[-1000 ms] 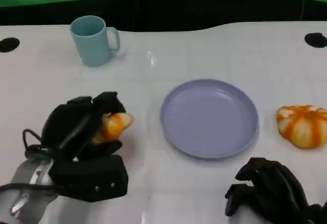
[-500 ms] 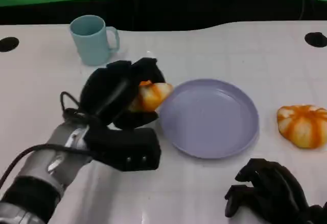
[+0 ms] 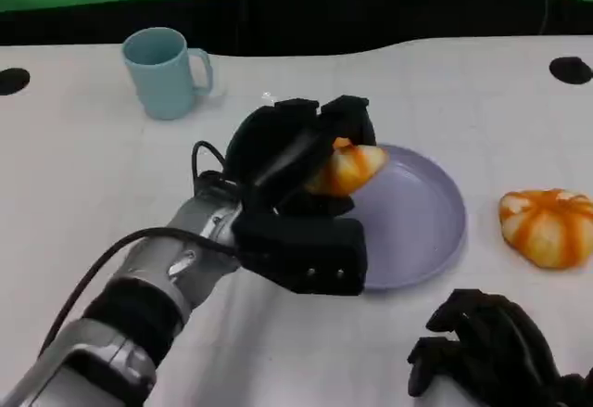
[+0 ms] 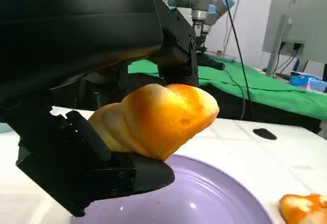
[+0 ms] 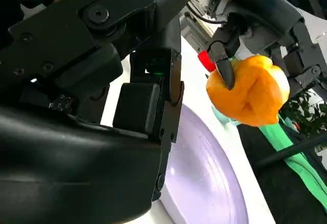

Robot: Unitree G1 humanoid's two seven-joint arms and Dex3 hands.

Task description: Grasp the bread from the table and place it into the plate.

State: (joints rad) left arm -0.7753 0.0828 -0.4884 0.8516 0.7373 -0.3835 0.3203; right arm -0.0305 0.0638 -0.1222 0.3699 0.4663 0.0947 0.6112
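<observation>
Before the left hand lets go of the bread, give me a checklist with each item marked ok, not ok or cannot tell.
1. Bread held by the left hand: ok, fingers wrap it in the left wrist view.
2. Bread over the plate: ok, it hangs above the plate's left part.
3. Bread low enough to release: cannot tell; the left wrist view shows a gap beneath it.
4. Landing spot free: ok, the bare plate surface shows under the bread.
5. Right hand out of the way: ok, it is near the table's front edge, off the plate.
6. Second bread and cup apart from the plate: ok.
</observation>
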